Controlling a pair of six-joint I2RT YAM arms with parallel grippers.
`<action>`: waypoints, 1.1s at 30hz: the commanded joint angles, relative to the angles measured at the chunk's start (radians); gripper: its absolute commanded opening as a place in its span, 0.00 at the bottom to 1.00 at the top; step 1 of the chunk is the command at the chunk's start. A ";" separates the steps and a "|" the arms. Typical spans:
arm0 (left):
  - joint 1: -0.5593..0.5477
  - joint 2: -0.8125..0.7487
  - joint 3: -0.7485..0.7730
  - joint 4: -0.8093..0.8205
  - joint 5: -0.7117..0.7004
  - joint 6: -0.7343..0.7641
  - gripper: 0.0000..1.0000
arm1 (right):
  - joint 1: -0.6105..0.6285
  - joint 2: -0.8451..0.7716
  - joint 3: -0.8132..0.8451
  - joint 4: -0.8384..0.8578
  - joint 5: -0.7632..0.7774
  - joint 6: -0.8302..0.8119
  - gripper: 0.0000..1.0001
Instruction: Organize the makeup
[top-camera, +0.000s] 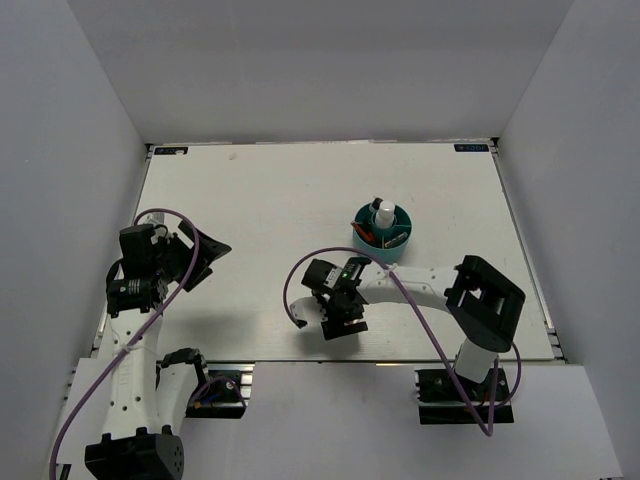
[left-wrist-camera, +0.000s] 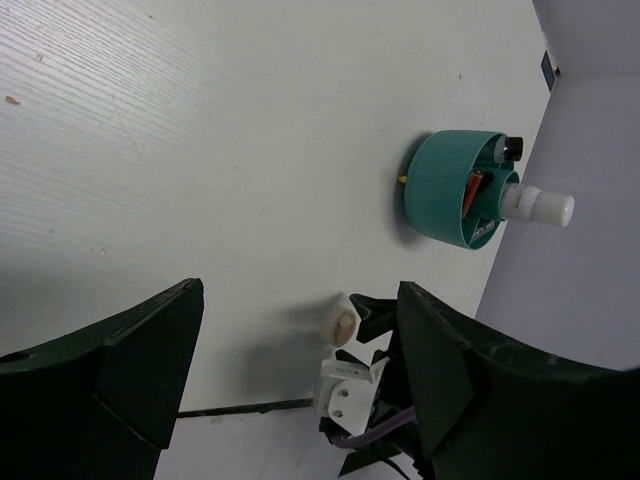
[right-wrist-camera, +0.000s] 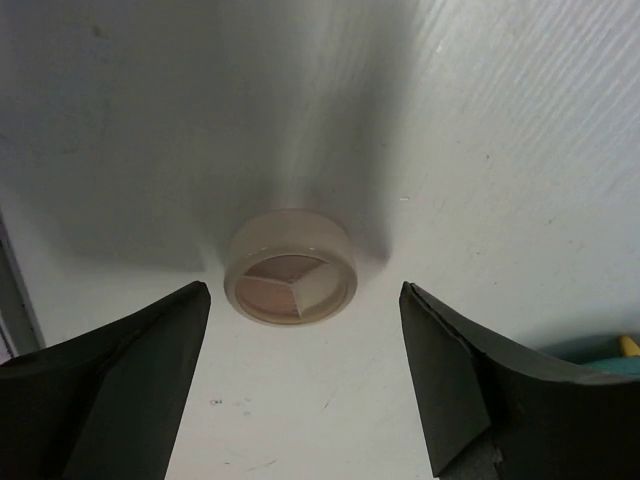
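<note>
A round beige compact (right-wrist-camera: 291, 267) lies on the white table (top-camera: 260, 200) near its front edge, just ahead of my right gripper (right-wrist-camera: 303, 295). That gripper is open, with one finger on each side of the compact, not touching it. In the top view the right gripper (top-camera: 338, 322) hides the compact. The compact also shows in the left wrist view (left-wrist-camera: 344, 322). A white bottle (top-camera: 384, 214) and black (left-wrist-camera: 510, 148) and red (left-wrist-camera: 476, 185) sticks stand in the teal cup (top-camera: 381, 235). My left gripper (top-camera: 210, 258) is open and empty at the table's left. I cannot make out a pink palette.
White walls close in the table on three sides. The teal cup (left-wrist-camera: 445, 190) stands right of centre, a short way behind the right gripper. The table's front edge (top-camera: 300, 358) runs just below the right gripper.
</note>
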 joint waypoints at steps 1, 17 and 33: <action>0.006 -0.018 0.026 -0.011 -0.003 0.017 0.88 | 0.008 0.028 -0.012 0.029 0.076 0.031 0.80; 0.006 -0.034 0.026 -0.028 -0.004 0.018 0.88 | 0.045 0.073 0.007 0.008 0.063 0.028 0.80; 0.006 -0.058 0.024 -0.051 -0.006 0.021 0.88 | 0.060 0.097 0.037 -0.012 0.011 0.027 0.41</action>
